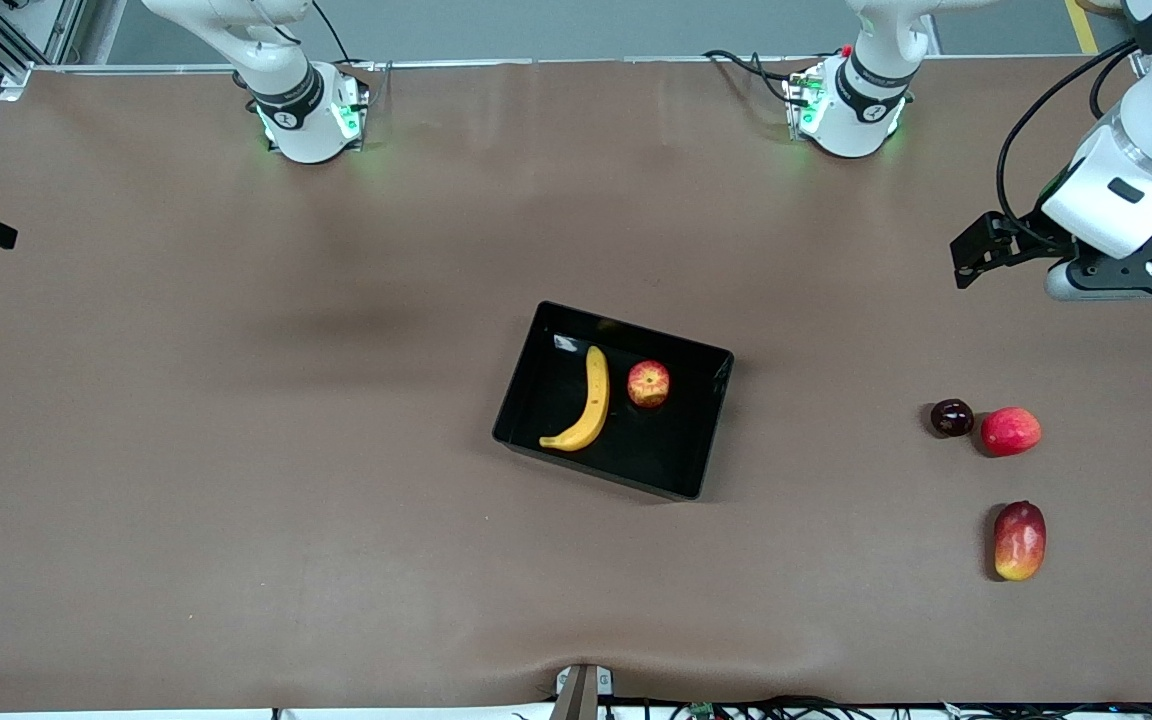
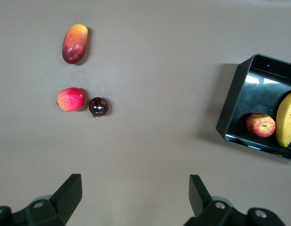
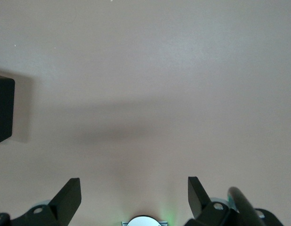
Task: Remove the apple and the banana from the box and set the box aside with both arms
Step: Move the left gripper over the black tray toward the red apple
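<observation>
Left gripper (image 2: 135,195) hangs spread wide over bare table at the left arm's end, holding nothing. Right gripper (image 3: 134,195) is spread too, over bare table; its arm looks parked, I think. Banana (image 1: 584,401) and apple (image 1: 648,384) lie in the black box (image 1: 711,427) mid-table.

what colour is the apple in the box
Red with yellow streaks, the apple shows best in the left wrist view.
</observation>
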Motion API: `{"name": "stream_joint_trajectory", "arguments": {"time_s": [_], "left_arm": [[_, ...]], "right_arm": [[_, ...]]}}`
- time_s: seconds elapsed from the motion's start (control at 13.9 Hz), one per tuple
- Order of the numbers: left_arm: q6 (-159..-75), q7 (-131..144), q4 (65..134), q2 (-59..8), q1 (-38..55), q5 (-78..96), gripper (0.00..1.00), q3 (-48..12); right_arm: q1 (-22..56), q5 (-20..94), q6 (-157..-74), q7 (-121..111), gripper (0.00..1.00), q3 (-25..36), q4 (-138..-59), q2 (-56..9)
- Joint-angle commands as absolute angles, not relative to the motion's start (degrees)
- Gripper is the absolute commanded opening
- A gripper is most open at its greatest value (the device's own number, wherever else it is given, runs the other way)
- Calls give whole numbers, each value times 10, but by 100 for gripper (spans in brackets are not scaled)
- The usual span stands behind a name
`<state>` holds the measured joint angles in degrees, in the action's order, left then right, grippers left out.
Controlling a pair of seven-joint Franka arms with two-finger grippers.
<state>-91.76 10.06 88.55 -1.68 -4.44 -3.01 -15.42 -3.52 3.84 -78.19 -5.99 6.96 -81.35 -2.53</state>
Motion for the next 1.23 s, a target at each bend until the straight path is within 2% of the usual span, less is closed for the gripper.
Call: {"name": "stream_joint_trajectory", "arguments": {"time_s": [0.0, 0.29, 0.58, 0.86, 1.15], "left_arm": [[-918, 92, 882, -16, -47, -20, 100, -153], [-918, 102, 881, -18, -38, -23, 100, -158], [-944, 128, 882, -65, -2, -27, 100, -187], [-1025, 247, 881, -141, 67, -30, 100, -189], [-1122, 351, 882, -246, 128, -32, 100, -188]], "right_arm": [[-48, 34, -780, -55, 100, 61, -820, -16], [-47, 34, -780, -55, 100, 61, -820, -16], [-48, 35, -780, -58, 100, 61, -818, -17], [-50, 36, -781, -59, 100, 61, -813, -21], [-49, 36, -781, -62, 100, 61, -811, -22]]}}
